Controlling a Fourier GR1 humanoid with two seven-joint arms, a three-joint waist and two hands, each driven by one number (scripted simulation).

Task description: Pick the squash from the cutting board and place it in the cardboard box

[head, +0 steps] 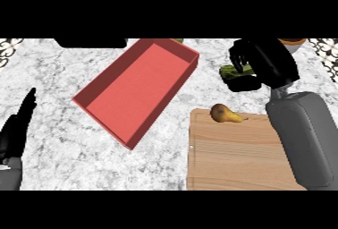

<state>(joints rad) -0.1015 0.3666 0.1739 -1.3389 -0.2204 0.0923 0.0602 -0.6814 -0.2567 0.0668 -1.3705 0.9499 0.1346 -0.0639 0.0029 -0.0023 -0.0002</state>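
The squash (225, 113), small, pear-shaped and yellow-brown, lies at the far left corner of the wooden cutting board (234, 156). The box (135, 87) is a long red tray with low walls, set at an angle to the left of the board, and nothing is inside it. My right hand (264, 58) hovers beyond the board, up and to the right of the squash. Its fingers are relaxed and hanging down, holding nothing. My right forearm crosses the board's right side. My left hand (19, 127) rests open at the left edge, fingers pointing up.
A green object on a dark base (236, 78) sits just beyond the board, below my right hand's fingers. A dark item (89, 43) lies at the far edge, and an orange-and-white item (292, 43) shows at the far right. The counter (59, 67) is marble.
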